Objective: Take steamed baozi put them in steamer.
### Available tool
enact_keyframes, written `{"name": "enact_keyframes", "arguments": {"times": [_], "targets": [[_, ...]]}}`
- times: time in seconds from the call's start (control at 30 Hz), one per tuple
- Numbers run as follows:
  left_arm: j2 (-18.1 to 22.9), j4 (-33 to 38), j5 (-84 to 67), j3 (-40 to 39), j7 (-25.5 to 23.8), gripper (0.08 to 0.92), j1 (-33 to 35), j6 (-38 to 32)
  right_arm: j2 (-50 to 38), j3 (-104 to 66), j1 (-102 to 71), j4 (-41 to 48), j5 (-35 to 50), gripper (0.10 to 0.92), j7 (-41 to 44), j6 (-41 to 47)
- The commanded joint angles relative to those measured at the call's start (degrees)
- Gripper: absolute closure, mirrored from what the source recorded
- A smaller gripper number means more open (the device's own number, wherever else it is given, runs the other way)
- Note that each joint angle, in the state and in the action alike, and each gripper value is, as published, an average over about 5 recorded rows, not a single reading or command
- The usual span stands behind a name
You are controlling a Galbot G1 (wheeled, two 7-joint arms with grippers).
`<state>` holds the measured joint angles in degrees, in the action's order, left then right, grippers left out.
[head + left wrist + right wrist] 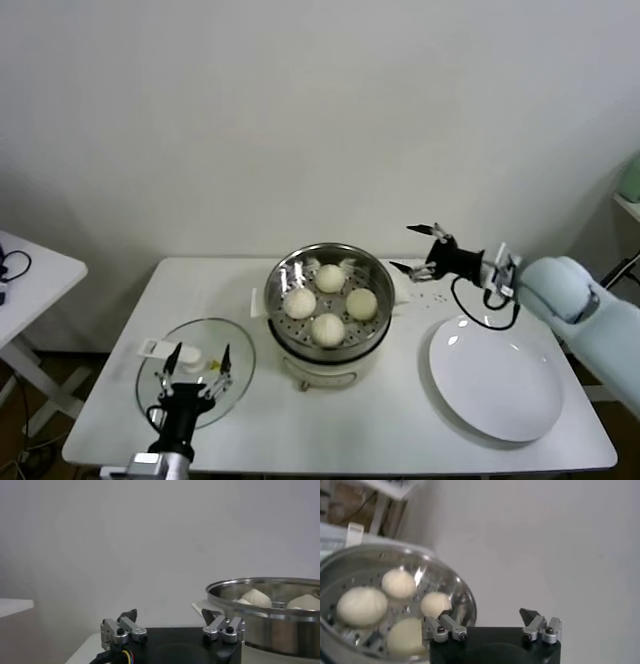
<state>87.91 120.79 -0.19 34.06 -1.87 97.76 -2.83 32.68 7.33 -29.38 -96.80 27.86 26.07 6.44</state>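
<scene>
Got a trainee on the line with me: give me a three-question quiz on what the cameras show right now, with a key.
1. How many steamed baozi lie in the steamer?
2. True or false: the white plate has a bun on it.
3. Which gripper is over the glass lid? A) left gripper B) right gripper C) neither

Key:
1. Four, all on the perforated tray.
2. False; the plate is bare.
3. A. The left gripper is open over the lid at the table's near left; the right gripper is open, empty, just right of the steamer's rim.
</scene>
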Motion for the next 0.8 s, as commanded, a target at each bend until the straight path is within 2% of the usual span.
{"name": "enact_keyframes", "arguments": {"times": [0.03,0.4,0.8], "targets": [[-0.12,0.05,-0.28,1.35,0.19,0.177,0.3,-0.17,20.83,-47.76,-46.97,-7.98,-5.46,0.203,-5.9,-12.34],[-0.23,0.64,1.54,2.28,-0.03,0.177,0.0,0.23,40.81,-53.47,-59.59,-8.63,-9.22,0.203,-5.46,-20.52],[0.08,-0.44,1.28,3.44,-0.56,0.177,-0.7,-0.24,47.09,-51.83,-65.17,-7.29,-8.9,0.203,-5.38,-26.65]]}}
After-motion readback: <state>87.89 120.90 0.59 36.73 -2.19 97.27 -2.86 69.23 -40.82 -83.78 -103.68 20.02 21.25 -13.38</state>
